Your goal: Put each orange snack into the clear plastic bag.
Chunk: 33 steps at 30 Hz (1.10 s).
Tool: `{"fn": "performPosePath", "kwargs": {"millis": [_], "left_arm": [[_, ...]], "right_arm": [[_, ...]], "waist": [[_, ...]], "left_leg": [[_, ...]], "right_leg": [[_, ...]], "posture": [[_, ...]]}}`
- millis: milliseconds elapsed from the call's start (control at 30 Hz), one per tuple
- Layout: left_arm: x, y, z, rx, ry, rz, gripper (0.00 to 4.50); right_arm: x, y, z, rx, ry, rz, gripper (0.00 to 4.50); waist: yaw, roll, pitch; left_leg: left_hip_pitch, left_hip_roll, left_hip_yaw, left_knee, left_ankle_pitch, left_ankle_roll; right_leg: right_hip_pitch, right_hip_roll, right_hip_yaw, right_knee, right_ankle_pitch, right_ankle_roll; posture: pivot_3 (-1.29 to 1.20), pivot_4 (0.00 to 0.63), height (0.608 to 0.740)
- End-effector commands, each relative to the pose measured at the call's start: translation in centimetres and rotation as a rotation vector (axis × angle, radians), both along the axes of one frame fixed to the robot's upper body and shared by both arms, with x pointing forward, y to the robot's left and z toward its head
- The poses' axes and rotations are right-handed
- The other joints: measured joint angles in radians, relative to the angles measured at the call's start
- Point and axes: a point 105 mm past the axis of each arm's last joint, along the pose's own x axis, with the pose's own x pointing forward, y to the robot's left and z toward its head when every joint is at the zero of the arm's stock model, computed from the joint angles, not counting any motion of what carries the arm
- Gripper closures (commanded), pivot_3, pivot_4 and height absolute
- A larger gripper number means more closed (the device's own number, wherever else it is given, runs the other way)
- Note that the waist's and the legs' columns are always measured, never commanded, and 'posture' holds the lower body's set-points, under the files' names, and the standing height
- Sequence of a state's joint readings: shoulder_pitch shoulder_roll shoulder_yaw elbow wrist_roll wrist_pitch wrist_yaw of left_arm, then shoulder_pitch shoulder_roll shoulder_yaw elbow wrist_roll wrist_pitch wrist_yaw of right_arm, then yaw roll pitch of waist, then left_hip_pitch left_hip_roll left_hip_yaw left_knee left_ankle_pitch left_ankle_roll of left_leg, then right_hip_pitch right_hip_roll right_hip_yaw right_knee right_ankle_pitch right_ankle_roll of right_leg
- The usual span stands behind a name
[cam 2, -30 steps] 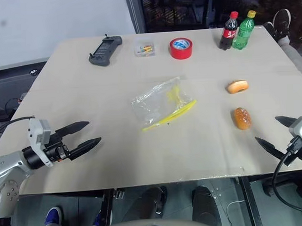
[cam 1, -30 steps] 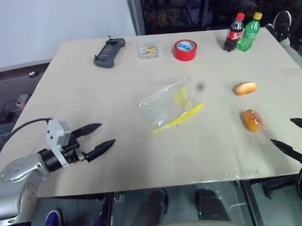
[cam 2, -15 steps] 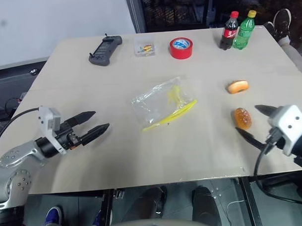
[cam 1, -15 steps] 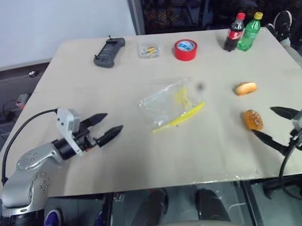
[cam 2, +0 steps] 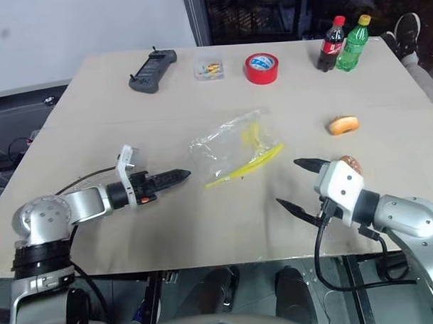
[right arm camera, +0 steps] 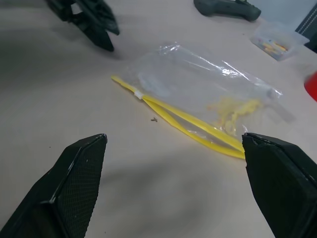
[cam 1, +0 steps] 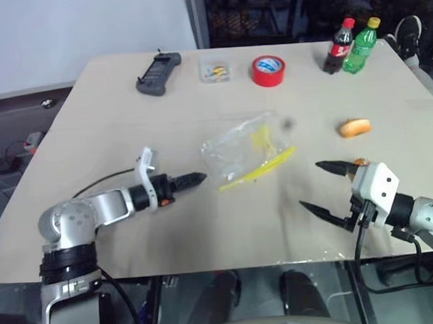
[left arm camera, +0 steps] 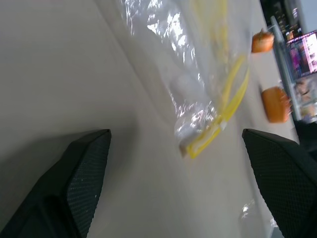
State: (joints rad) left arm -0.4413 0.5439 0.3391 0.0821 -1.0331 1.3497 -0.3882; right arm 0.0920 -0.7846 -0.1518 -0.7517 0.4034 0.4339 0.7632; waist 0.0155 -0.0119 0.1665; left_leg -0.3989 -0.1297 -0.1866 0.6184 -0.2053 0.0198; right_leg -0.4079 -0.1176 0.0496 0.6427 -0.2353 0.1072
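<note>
Left eye view first, from the robot's left to its right. The left gripper (cam 1: 194, 180) now reaches in over the table (cam 1: 94, 116) with its tips just short of the clear plastic bag (cam 1: 237, 148); a second ago it sat well back near the left front corner. It has also rolled, so its two fingers, seen side by side before, now overlap in the head views. The left wrist view shows them spread wide with nothing between them, and the bag ahead.

The bag lies flat at the middle of the table, its yellow strip (cam 1: 258, 172) on the near edge, in the same spot as before.

The right gripper (cam 1: 313, 188) has swung inward from the table's right front edge and now points at the bag's yellow strip, fingers released and wide, holding nothing.

Behind its upper finger, the rounder dark orange snack (cam 2: 348, 160) is mostly hidden by the white wrist housing; only its top peeks out. The longer light orange snack (cam 1: 354, 127) lies farther back on the right, unmoved. Both are outside the bag.
</note>
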Motion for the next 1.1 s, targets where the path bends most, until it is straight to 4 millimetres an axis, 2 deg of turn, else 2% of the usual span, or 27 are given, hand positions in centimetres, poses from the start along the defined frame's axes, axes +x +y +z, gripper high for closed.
{"fn": "performPosePath", "kwargs": {"millis": [33,267,433,533,567,700,767,800,900,1000,1100], "left_arm": [[1.0,-1.8,-2.1,-0.039,0.120,-0.020,0.00],[2.8,-7.3,-3.1,-0.171,0.270,-0.109,0.00],[3.5,-10.1,-3.6,-0.229,0.371,-0.128,0.00],[3.6,-11.2,-4.0,-0.233,0.398,-0.135,0.79],[3.7,-11.7,-3.9,-0.249,0.399,-0.143,1.19],[4.3,-13.0,-3.6,-0.315,0.389,-0.137,3.23],[4.8,-13.4,-2.9,-0.371,0.373,-0.129,4.19],[5.0,-13.5,-2.4,-0.385,0.358,-0.129,4.39],[5.2,-12.8,1.4,-0.519,0.313,-0.182,4.39],[4.7,-11.7,4.8,-0.593,0.275,-0.263,4.39],[4.4,-11.0,6.8,-0.603,0.251,-0.307,4.39]], "right_arm": [[-0.7,1.0,0.7,-0.001,-0.052,0.014,0.05],[-1.5,0.8,0.6,-0.019,-0.051,-0.024,0.05],[-2.0,0.4,0.5,-0.020,-0.057,-0.066,0.05],[-1.9,0.3,0.5,-0.024,-0.076,-0.093,0.00],[-1.9,0.3,0.4,-0.021,-0.079,-0.098,0.00],[-1.7,0.2,0.4,-0.019,-0.101,-0.122,0.00],[-1.5,0.3,0.4,-0.021,-0.120,-0.139,0.00],[-1.5,0.4,0.3,-0.024,-0.128,-0.145,0.00],[-0.8,0.1,-0.7,-0.085,-0.168,-0.197,0.00],[1.5,-0.2,-1.8,-0.168,-0.256,-0.270,0.00],[4.1,-0.1,-2.5,-0.255,-0.354,-0.321,0.00]], "waist": [[0.007,0.000,-0.001],[0.025,-0.001,-0.003],[0.027,-0.002,-0.004],[0.024,-0.002,-0.005],[0.024,-0.002,-0.005],[0.026,-0.001,-0.006],[0.031,0.003,-0.010],[0.032,0.005,-0.011],[0.025,0.003,-0.010],[0.011,-0.004,-0.006],[-0.006,-0.005,-0.005]], "left_leg": [[0.000,0.000,0.000,0.000,0.000,0.000],[0.001,-0.003,-0.003,0.006,0.000,0.000],[0.001,-0.003,-0.006,0.009,0.000,0.000],[0.001,-0.004,-0.007,0.009,0.000,0.000],[0.001,-0.004,-0.007,0.009,0.000,0.000],[0.001,-0.004,-0.007,0.010,-0.001,-0.001],[0.002,-0.004,-0.009,0.011,-0.001,-0.002],[0.002,-0.005,-0.009,0.012,-0.002,-0.002],[0.003,-0.005,-0.010,0.014,-0.003,-0.004],[0.001,-0.006,-0.010,0.015,-0.002,-0.004],[-0.001,-0.006,-0.011,0.014,0.000,-0.001]], "right_leg": [[0.000,0.000,0.000,0.000,0.000,0.000],[0.005,-0.001,-0.003,0.000,0.000,0.001],[0.007,-0.002,-0.006,0.000,0.000,0.002],[0.009,-0.002,-0.007,0.000,-0.003,0.005],[0.010,-0.002,-0.007,0.000,-0.003,0.005],[0.010,-0.002,-0.007,0.000,-0.003,0.006],[0.011,-0.003,-0.009,0.000,-0.003,0.006],[0.012,-0.003,-0.011,0.000,-0.003,0.007],[0.014,-0.003,-0.011,0.000,-0.002,0.010],[0.012,-0.003,-0.011,0.000,-0.002,0.010],[0.009,-0.002,-0.011,0.001,-0.002,0.009]], "posture": [[0.00,0.150,0.740],[0.00,0.150,0.740],[0.00,0.150,0.740],[0.00,0.150,0.740],[0.00,0.150,0.740],[0.00,0.150,0.740],[0.00,0.150,0.740],[0.00,0.150,0.740],[0.00,0.150,0.740],[0.00,0.150,0.740],[0.00,0.150,0.740]]}}
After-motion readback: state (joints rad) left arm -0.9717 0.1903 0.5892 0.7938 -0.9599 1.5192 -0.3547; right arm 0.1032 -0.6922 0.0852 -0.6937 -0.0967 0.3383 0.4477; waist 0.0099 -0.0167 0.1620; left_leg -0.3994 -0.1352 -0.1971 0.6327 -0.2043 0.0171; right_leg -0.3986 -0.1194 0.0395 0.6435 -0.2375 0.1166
